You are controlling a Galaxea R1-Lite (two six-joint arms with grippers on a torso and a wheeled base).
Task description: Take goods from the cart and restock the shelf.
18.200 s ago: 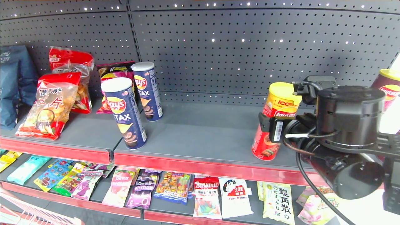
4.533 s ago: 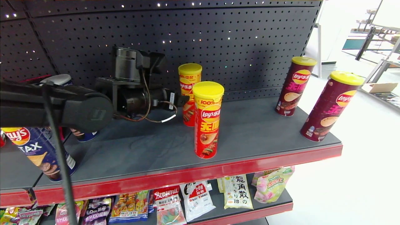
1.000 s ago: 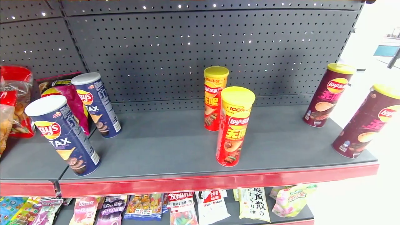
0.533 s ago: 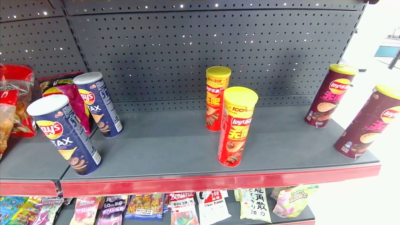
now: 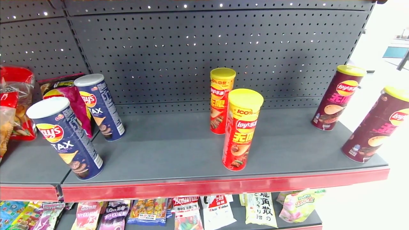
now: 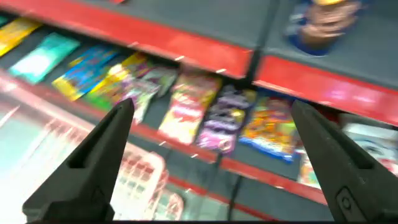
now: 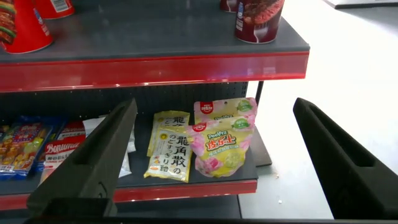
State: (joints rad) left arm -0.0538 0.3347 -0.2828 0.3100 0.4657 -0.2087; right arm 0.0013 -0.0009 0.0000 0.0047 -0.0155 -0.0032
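On the grey shelf stand two red chip cans with yellow lids, one at the front and one behind it. Two maroon cans stand at the right end and two blue cans at the left. My left gripper hangs open and holds nothing, below the shelf's red lip, over the lower shelf's packets and the wire cart. My right gripper is open and holds nothing, in front of the lower shelf beneath the maroon can.
Snack bags lean at the shelf's far left. Flat candy packets lie on the lower shelf. Bare shelf lies between the blue and red cans. A perforated back panel closes the rear. Open floor lies to the right.
Both arms have left the head view since the older frames, and a second red can stands behind the first. Over the last second only the camera and my left gripper shifted slightly.
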